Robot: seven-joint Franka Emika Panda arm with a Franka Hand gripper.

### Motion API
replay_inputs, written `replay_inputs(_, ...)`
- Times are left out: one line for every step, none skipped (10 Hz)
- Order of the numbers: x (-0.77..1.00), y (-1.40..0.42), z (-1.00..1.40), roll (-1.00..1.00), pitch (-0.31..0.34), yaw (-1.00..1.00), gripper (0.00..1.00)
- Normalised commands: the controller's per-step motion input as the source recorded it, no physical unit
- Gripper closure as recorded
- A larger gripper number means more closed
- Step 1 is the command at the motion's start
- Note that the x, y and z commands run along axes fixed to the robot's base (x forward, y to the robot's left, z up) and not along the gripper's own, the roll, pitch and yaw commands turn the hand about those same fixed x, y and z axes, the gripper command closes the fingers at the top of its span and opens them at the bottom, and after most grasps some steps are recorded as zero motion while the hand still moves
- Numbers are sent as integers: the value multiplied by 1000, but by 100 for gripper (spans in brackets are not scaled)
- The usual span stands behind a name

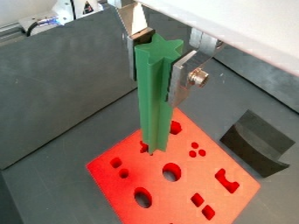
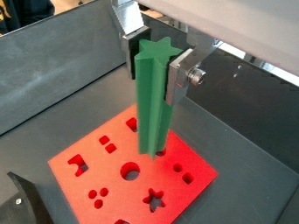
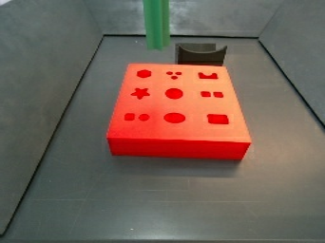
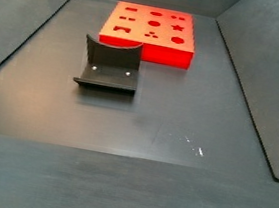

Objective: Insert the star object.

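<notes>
Item 1, my gripper (image 1: 158, 63): seen in both wrist views, above the red block. My fingers (image 1: 133, 52) are clamped on the upper end of the green rod, one silver plate on each side of it.

Item 2, green rod (image 1: 156, 96): long, ridged, star-shaped at its top face. It hangs upright from my grip. In both wrist views its lower end sits over the block's top face among the holes; whether it touches the block I cannot tell. In a side view its lower part (image 3: 156, 23) shows at 12 o'clock, above the far edge of the block, with the rest cut off by the frame.

Item 3, red block (image 3: 176, 114): flat, lying on the bench (image 3: 152, 190), top face cut with shaped holes, among them a star (image 3: 141, 93), rounds and squares. In a side view it lies at 12 o'clock (image 4: 152, 32).

Item 4, dark grey curved piece (image 4: 109, 65): on the bench just beside the block, apart from it. In a side view it stands at 1 o'clock beyond the block (image 3: 200, 53)
</notes>
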Motion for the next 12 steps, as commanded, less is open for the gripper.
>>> replay_inputs(186,63,-123,-73,0,-83,100)
replay_inputs(363,383,-346,-139,196,-426,100)
replay_inputs(294,300,-526,-113,267,-526,100)
replay_inputs(311,231,-566,-90,260,-594,100)
replay_inputs(309,203,-554,-113,259,-597,100)
replay_inputs(243,177,-423,-137,331,-537,100)
replay_inputs(126,111,-309,-181,240,-517,100)
replay_inputs(-40,0,0,-19,-20,-51,100)
replay_inputs(-23,49,-11,0,0,0,100)
replay_inputs(-266,234,-397,71,53,-314,100)
replay_inputs(-483,246,-534,51,70,-557,100)
replay_inputs(-523,86,-306,23,31,-409,100)
